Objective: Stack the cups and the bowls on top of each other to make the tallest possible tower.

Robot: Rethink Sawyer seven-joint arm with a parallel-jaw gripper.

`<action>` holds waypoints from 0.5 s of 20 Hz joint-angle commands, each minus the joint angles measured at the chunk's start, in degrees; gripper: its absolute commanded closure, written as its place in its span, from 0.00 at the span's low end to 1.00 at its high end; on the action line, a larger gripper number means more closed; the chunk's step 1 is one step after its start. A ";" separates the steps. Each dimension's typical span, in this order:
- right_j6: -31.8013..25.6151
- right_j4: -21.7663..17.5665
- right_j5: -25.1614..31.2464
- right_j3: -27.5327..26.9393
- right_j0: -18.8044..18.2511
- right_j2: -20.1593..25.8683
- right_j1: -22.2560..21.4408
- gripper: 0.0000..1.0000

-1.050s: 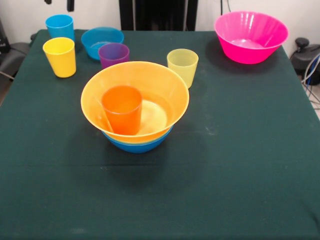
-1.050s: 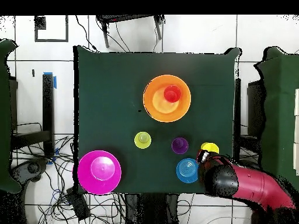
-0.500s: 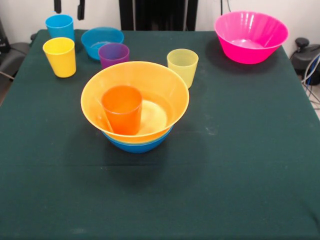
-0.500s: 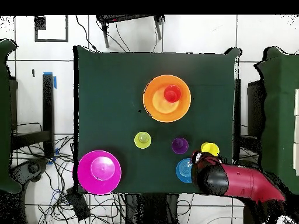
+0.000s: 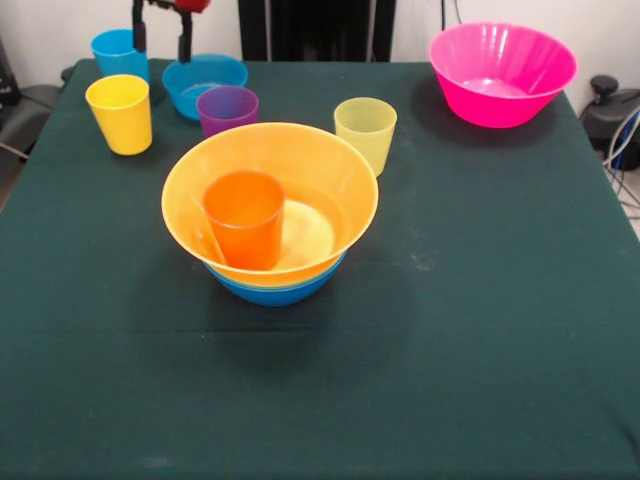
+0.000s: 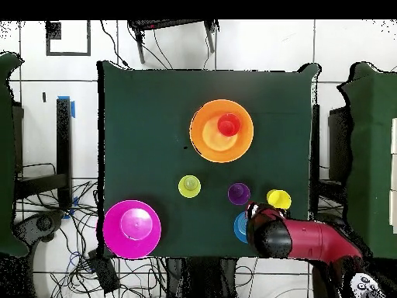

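The tool [image 5: 160, 38], fingers held apart, is positioned over the small blue bowl [image 5: 205, 82] at the tabletop's far edge; a descent and grasp are needed before transfer to the tower [image 5: 270, 210] mid-tabletop.

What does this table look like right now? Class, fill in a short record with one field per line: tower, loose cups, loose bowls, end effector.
tower: orange cup inside the large orange-yellow bowl, which sits in a blue bowl
loose cups: blue cup, yellow cup, purple cup, pale yellow-green cup, all upright
loose bowls: small blue bowl, pink bowl
end effector: open, fingers pointing down between the blue cup and the small blue bowl, holding nothing
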 commanded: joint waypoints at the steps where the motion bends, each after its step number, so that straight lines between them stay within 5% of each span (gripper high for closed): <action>1: 5.09 -4.28 -5.18 -4.09 4.62 -2.14 5.50 0.00; 7: 9.02 -2.69 -10.50 -4.79 11.81 -8.34 8.10 0.00; 10: 8.39 0.09 -9.80 -3.12 11.21 -6.26 8.63 0.00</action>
